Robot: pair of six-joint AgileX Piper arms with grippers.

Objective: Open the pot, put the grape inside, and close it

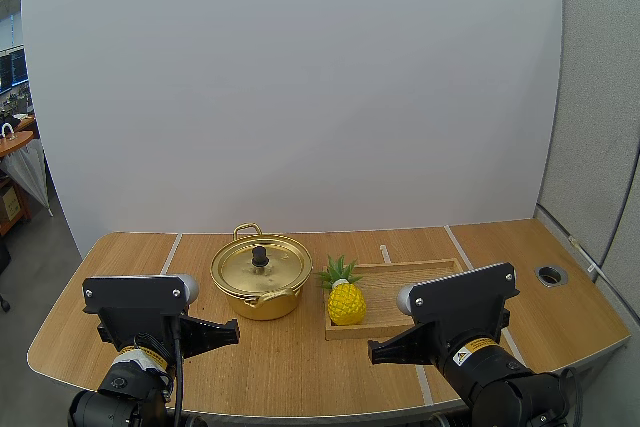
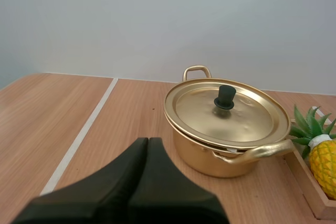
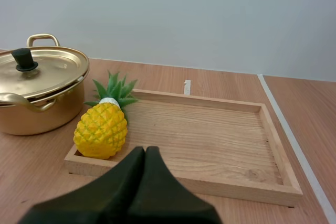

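The tabletop (image 1: 300,367) carries a wooden tray (image 1: 400,282) just beside the gold pot (image 1: 260,287). The pot is lidded, rigid metal and probably slick, so take its black knob (image 1: 259,256). No grape here. A pineapple (image 1: 346,303) rests in the tray's end nearest the pot; it looks light and stiff. Left pincer (image 2: 147,141) and right pincer (image 3: 145,150) are clenched, empty. No legible writing.

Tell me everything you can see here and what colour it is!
pot: one, gold, on the table beside the tray
lid: one, gold with black knob, closed on the pot
pineapple: one, yellow with green leaves, in the tray's end nearest the pot
tray: one, light wood, on the table
table: one, brown wood, under everything
left gripper: one, black, shut, facing the pot
right gripper: one, black, shut, facing the tray
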